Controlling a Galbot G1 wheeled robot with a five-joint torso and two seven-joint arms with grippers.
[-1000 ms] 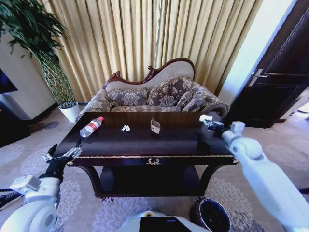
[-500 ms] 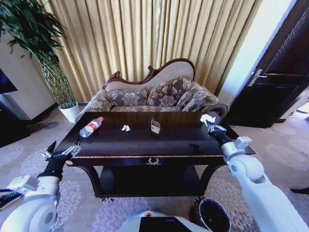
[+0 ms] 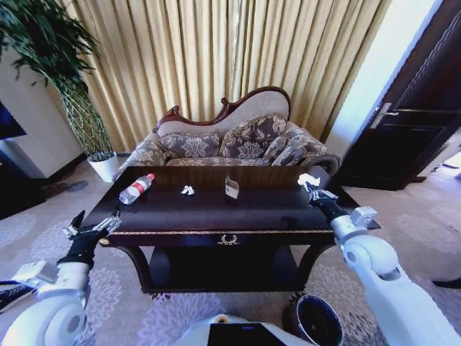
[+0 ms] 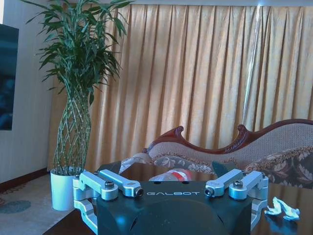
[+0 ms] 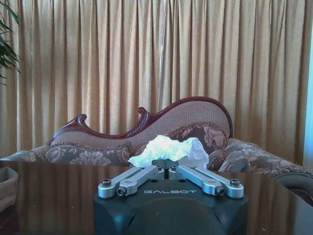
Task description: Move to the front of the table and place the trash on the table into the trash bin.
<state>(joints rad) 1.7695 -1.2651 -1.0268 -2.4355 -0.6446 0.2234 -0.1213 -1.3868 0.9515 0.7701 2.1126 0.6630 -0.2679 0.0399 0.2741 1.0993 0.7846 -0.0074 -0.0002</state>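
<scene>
So the right hand (image 3: 314,189) has been pulled back a bit toward the near right of the counter (image 3: 216,213) compared with a second ago, when it was reaching further out over the right end. The white crumpled scrap (image 3: 309,178) has come along with it and is pinched between the fingertips. In the right wrist view the two metal fingers are pressed together under the wad (image 5: 168,150), so the grasp looks solid. It can be judged that pick-up of this piece is done and the carry toward the trash bin (image 3: 317,321) is the bit in hand. The bin sits on the floor at the near right, below the counter edge, well apart from the hand.

The scrap itself looks like light tissue or paper, bunched up and irregular, with lobes sticking out past both sides of the fingers. Probably squashy, so it could slip if jolted.

Left on the counter: a clear plastic bottle (image 3: 136,189) with red cap lying on its side at the far left, a small white scrap (image 3: 187,191) near the middle, and a pale carton (image 3: 232,189) standing just right of that. None of them have been shifted.

The left hand (image 3: 91,232) is parked off the near left corner of the counter, fingers spread, nothing held.
</scene>
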